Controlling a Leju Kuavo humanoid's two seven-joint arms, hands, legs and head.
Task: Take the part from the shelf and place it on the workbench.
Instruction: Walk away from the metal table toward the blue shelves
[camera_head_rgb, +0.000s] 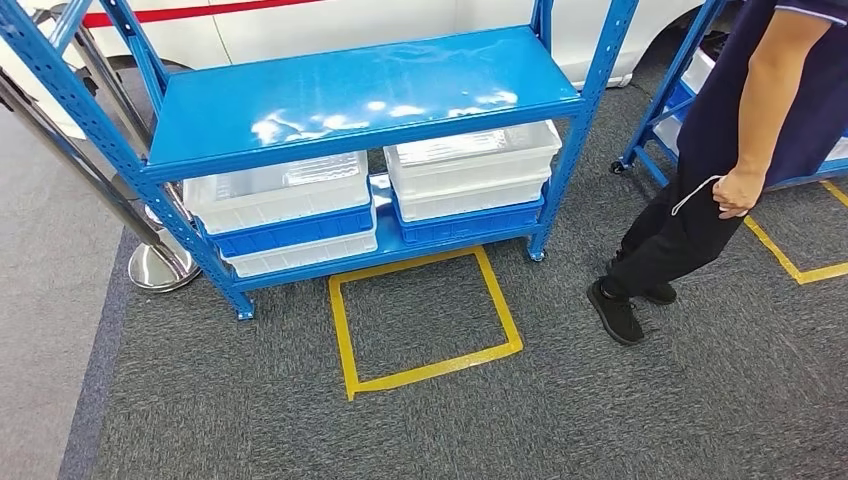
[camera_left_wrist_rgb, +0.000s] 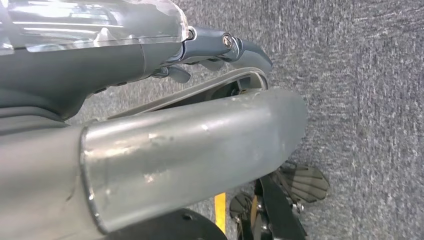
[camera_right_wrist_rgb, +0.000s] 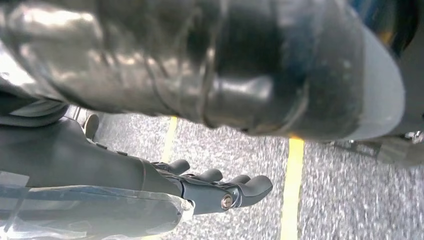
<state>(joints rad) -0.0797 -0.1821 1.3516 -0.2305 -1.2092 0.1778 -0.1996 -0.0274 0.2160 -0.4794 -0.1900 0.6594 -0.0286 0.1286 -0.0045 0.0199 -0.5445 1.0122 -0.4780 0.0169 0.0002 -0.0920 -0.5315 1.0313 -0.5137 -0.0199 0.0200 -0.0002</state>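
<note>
1. Grey carpet (camera_head_rgb: 620, 410) covers the floor; yellow tape square (camera_head_rgb: 425, 318) is marked on it directly in front of the blue shelf unit (camera_head_rgb: 360, 95).
2. Shelf unit: glossy blue top deck, bare, w/ light reflections; lower deck holds two stacks of bins, side by side, long sides facing the camera.
3. Left stack: white bin (camera_head_rgb: 280, 190) on top, blue bin (camera_head_rgb: 295, 232) under it, another white bin (camera_head_rgb: 300, 255) at the bottom. Contents of the top bin cannot be told; pale glare only.
4. Right stack: white bin (camera_head_rgb: 472, 150) over a second white bin (camera_head_rgb: 470, 198), blue bin (camera_head_rgb: 470, 222) beneath. Interior likewise unreadable.
5. Task part: not identifiable in any bin, so its position, long axis and pointing direction cannot be told.
6. Chrome stanchion base (camera_head_rgb: 160, 265) stands on the carpet just beside the shelf's left front leg.
7. Person (camera_head_rgb: 720, 150) in dark clothes and black shoes stands to the right of the shelf, one arm hanging; second blue rack (camera_head_rgb: 665, 110) behind them.
8. Left hand (camera_left_wrist_rgb: 220, 47), left wrist view: hangs over the carpet, fingers extended, close together, holding nothing.
9. Right hand (camera_right_wrist_rgb: 220, 187), right wrist view: fingers extended, slightly apart, nothing in them; yellow tape line (camera_right_wrist_rgb: 292, 190) runs on the carpet below.
</note>
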